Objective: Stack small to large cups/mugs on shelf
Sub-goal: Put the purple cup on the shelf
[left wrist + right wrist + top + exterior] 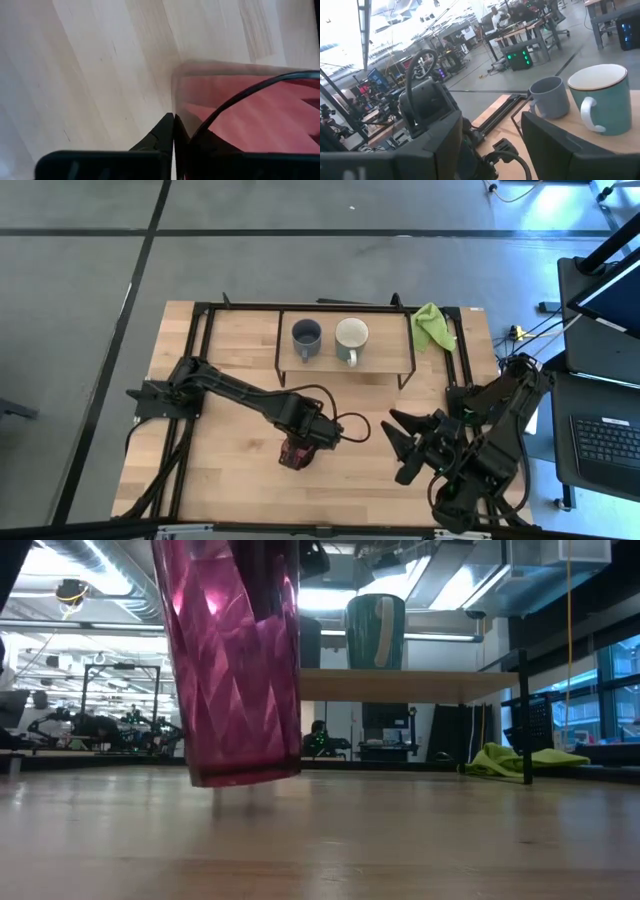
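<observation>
Overhead and table-level views of the third placement. The left gripper (300,452), at about six o'clock on the large light-wood table (230,480), has its dark fingers (160,137) clamped on the rim of the translucent red faceted tumbler (235,670); in the low view the tumbler's base appears just clear of the tabletop, slightly tilted. At twelve o'clock stands the low light-wood shelf on dark wire legs (385,365), bearing the small grey handled mug (306,338) and, just beside it toward three o'clock, the larger white-rimmed teal-sided handled mug (351,339). A green cloth (431,326) lies at two o'clock. The right gripper (405,450) waits at four o'clock, fingers apart. Judged step: carrying the tumbler. The next move calls for setting it on the tabletop in front of the shelf.
</observation>
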`<control>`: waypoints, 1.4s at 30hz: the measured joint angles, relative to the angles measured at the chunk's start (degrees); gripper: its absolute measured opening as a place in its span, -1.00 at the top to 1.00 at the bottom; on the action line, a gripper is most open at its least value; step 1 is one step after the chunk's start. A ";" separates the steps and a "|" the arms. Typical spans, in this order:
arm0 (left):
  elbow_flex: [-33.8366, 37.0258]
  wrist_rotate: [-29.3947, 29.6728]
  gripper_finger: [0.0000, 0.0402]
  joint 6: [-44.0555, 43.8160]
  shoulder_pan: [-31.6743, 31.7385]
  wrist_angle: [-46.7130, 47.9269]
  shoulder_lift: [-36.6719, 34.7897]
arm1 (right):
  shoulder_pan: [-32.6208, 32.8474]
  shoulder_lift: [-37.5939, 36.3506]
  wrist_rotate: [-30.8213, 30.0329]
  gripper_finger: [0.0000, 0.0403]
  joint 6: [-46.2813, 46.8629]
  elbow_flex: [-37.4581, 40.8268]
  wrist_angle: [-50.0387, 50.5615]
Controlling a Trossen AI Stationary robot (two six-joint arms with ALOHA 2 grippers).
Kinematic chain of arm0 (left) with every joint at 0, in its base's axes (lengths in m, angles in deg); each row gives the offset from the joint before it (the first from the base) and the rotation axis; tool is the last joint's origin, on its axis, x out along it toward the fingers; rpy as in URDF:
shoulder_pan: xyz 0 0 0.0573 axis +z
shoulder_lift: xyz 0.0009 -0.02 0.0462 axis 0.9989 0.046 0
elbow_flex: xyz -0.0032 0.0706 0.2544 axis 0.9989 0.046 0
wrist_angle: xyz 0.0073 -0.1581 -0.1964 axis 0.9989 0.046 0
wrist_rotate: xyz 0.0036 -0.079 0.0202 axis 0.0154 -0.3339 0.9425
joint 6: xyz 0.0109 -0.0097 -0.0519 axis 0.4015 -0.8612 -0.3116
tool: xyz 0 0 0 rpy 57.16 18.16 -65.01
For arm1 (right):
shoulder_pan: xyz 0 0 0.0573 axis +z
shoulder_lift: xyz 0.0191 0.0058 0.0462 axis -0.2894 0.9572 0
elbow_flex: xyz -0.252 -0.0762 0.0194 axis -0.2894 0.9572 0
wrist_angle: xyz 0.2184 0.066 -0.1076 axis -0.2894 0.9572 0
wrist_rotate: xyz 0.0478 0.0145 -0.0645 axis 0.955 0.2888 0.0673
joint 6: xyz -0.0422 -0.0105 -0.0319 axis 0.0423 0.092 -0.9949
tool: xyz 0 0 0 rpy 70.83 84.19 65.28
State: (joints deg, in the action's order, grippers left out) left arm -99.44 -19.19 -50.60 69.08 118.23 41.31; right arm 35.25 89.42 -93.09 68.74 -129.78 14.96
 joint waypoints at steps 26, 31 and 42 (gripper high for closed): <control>-2.82 0.03 0.67 4.45 3.61 -1.17 -0.83 | -0.72 0.00 1.80 -0.02 0.24 0.00 0.00; -7.83 0.04 0.59 4.63 3.93 0.26 -0.90 | -1.63 0.00 4.64 -0.02 0.26 0.00 0.42; -13.82 3.53 0.58 4.18 0.61 15.51 -4.48 | -5.22 2.47 31.92 -0.02 10.67 -0.01 -1.04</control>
State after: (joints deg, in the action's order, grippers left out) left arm -113.26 -15.66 -46.42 69.69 133.74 36.82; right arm 30.02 91.89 -61.16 79.41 -129.79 13.92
